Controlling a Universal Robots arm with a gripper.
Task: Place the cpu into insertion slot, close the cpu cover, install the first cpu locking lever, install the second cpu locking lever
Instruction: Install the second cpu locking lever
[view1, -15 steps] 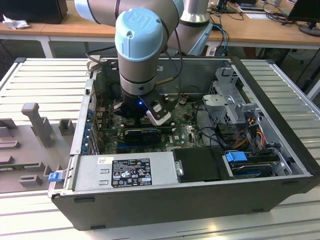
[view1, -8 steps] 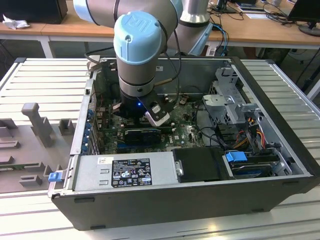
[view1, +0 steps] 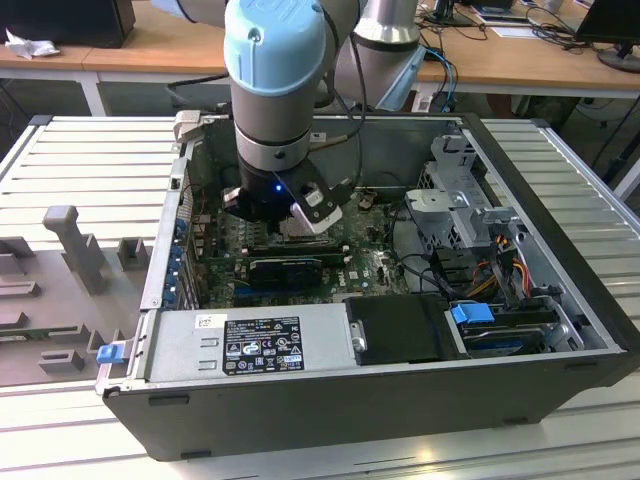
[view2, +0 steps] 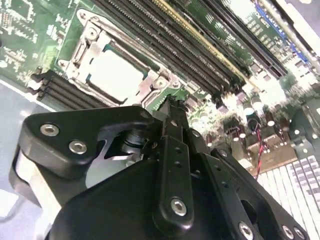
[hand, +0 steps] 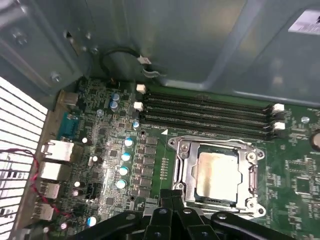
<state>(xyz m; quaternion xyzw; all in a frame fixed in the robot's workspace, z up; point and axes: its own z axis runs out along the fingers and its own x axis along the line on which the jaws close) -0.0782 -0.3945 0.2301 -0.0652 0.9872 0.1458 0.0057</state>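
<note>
The cpu (hand: 216, 172) (view2: 112, 75) lies flat in the insertion slot on the green motherboard, its pale metal top showing. The cpu cover (hand: 184, 165) (view2: 85, 50), a silvery frame, lies down around it. My gripper (hand: 172, 194) (view2: 171, 106) is shut, with its black fingertips together just off one edge of the socket, close above the board. I cannot tell whether the tips touch a locking lever. In the exterior view the arm's wrist reaches down into the open computer case, with the gripper (view1: 292, 228) low over the board.
Black memory slots (hand: 210, 112) run along one side of the socket. A black card (view1: 285, 268) stands upright on the board near the wrist. The power supply (view1: 250, 345), drive cage (view1: 460, 190), loose cables (view1: 500, 260) and the case walls (hand: 175, 40) hem in the board.
</note>
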